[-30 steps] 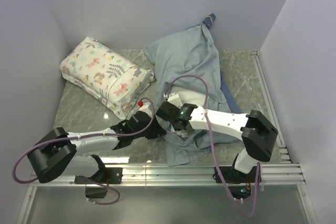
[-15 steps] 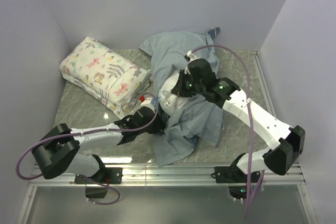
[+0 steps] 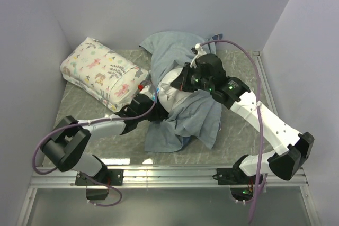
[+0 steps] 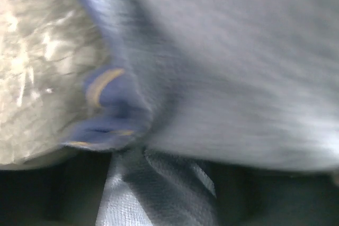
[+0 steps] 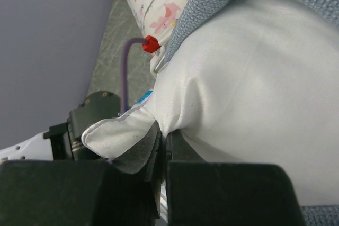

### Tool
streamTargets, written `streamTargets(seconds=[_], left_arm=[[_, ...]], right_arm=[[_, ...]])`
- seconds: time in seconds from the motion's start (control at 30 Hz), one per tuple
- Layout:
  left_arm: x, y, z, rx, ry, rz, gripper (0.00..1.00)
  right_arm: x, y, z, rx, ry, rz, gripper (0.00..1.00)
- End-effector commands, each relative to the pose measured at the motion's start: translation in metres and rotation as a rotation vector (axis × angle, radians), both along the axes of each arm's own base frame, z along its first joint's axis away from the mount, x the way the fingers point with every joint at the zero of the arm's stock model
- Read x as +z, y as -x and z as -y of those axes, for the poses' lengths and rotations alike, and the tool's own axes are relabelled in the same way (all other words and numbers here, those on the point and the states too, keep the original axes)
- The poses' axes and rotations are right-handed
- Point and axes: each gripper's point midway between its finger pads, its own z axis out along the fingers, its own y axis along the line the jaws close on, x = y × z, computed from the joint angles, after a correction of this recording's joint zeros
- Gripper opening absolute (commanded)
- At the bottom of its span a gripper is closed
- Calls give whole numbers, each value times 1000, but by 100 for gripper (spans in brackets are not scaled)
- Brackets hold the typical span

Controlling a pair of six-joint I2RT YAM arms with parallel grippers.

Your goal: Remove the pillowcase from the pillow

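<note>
Most of pillow (image 3: 168, 95) hidden — pillowcase (image 3: 193, 115) bunched, blurred

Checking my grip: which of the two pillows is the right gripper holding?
The plain white pillow, partly inside the blue pillowcase; the floral-print pillow lies to its left.

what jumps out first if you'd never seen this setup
The blue-grey pillowcase lies bunched in the middle of the table, with the plain white pillow bulging out of it. The right gripper pinches a corner of that pillow. A floral-print pillow lies at the back left.
</note>
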Motion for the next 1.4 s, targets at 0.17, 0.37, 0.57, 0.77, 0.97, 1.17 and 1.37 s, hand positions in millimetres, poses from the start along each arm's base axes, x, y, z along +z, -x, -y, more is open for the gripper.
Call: streamTargets(seconds=[0.17, 0.37, 0.57, 0.77, 0.97, 1.17, 1.37], left_arm=[[71, 36, -2, -109, 89, 195, 91], [112, 58, -32, -81, 108, 282, 95], [161, 64, -52, -10, 159, 352, 98], [197, 31, -49, 123, 209, 420, 99], [216, 12, -27, 121, 274, 440, 99], [213, -12, -28, 231, 261, 430, 99], [225, -20, -19, 268, 353, 469, 99]], right_arm=[[65, -41, -31, 7, -167, 176, 0], [71, -47, -36, 12, -175, 187, 0], [72, -47, -39, 18, -180, 184, 0], [68, -46, -39, 21, -176, 176, 0], [62, -45, -36, 13, -157, 169, 0], [57, -40, -43, 39, -153, 158, 0], [48, -28, -52, 61, -142, 146, 0]])
